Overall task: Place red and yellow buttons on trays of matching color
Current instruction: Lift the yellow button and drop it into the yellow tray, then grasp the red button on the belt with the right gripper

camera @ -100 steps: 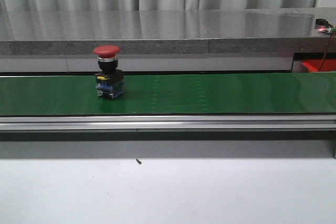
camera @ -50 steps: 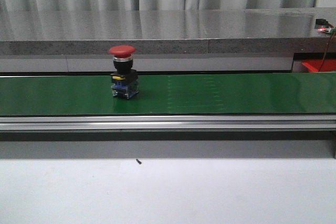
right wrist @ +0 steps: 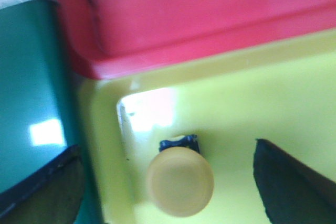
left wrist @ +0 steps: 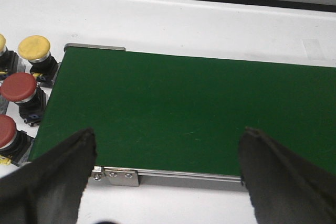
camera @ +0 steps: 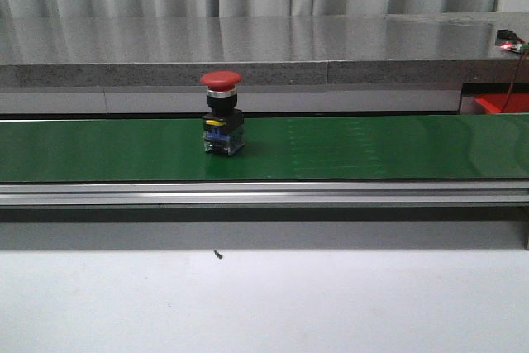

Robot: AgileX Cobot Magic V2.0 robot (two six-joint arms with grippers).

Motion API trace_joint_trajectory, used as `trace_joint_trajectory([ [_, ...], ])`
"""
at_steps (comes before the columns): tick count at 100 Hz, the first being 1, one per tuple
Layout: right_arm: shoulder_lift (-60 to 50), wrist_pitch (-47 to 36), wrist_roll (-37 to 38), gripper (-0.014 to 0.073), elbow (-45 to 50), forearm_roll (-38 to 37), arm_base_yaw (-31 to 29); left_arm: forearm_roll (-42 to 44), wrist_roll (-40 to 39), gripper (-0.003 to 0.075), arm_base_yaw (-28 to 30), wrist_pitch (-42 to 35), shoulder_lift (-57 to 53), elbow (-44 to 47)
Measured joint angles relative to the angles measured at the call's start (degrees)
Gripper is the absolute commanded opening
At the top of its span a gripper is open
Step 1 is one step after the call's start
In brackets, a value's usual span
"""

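Here the right gripper point(right wrist: 168, 182) has its fingers spread wide apart, holding nothing, and it hangs over the yellow tray point(right wrist: 273, 93). A yellow button point(right wrist: 180, 181) stands upright on the tray floor between the two fingers, touching neither as far as the blurred right wrist view lets one judge. Just beyond it the red tray point(right wrist: 199, 19) butts against the yellow tray's rim, and the green belt point(right wrist: 26, 87) runs beside both trays.

The left gripper point(left wrist: 168, 166) is likewise spread wide and empty, poised above the end of the conveyor belt point(left wrist: 189, 108). Off that end of the belt, on the white table point(left wrist: 210, 24), waits a cluster of buttons: a yellow one point(left wrist: 34, 49) near the belt's corner, a red one point(left wrist: 19, 87) next to it, another red one point(left wrist: 6, 129) cut by the frame edge, and a sliver of a further yellow cap at the border.

In the front view neither arm appears. A red button point(camera: 221, 115) stands upright on the belt, left of centre, its mushroom cap uppermost above a black and blue base. At the far right edge a corner of something red point(camera: 504, 103) shows beyond the belt.
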Motion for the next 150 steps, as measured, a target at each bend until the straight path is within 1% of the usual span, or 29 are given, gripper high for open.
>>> trace_joint_trajectory([
  [8,-3.9,1.0,-2.2,0.0646,0.0,0.2,1.9,0.0,0.0,0.0547,0.0,0.0,0.0,0.0],
  [15,-7.0,2.1,-5.5,0.0646,0.0,0.7,5.0,0.0,0.0,0.0547,0.0,0.0,0.0,0.0],
  [26,-10.3,4.2,-11.2,0.0646,0.0,1.8,12.1,0.0,0.0,0.0547,0.0,0.0,0.0,0.0],
  [37,-11.1,6.5,-15.7,0.0646,0.0,2.0,19.9,0.0,0.0,0.0547,0.0,0.0,0.0,0.0],
  [48,-10.9,7.4,-18.0,0.0646,0.0,2.1,26.4,0.0,0.0,0.0547,0.0,0.0,0.0,0.0],
  [62,-9.3,6.7,-18.6,0.0646,-0.1,2.2,32.0,0.0,0.0,0.0547,0.0,0.0,0.0,0.0],
  [82,-3.2,6.2,-18.8,0.0646,-3.3,2.2,37.8,0.0,0.0,0.0547,0.0,0.0,0.0,0.0],
  [118,7.8,7.9,-18.8,0.0646,-15.6,3.7,46.3,0.0,0.0,0.0547,0.0,0.0,0.0,0.0],
  [130,10.2,8.3,-18.8,0.0646,-18.8,4.6,47.8,0.0,0.0,0.0547,0.0,0.0,0.0,0.0],
  [150,12.9,8.9,-18.8,0.0646,-22.6,5.3,47.9,0.0,0.0,0.0547,0.0,0.0,0.0,0.0],
])
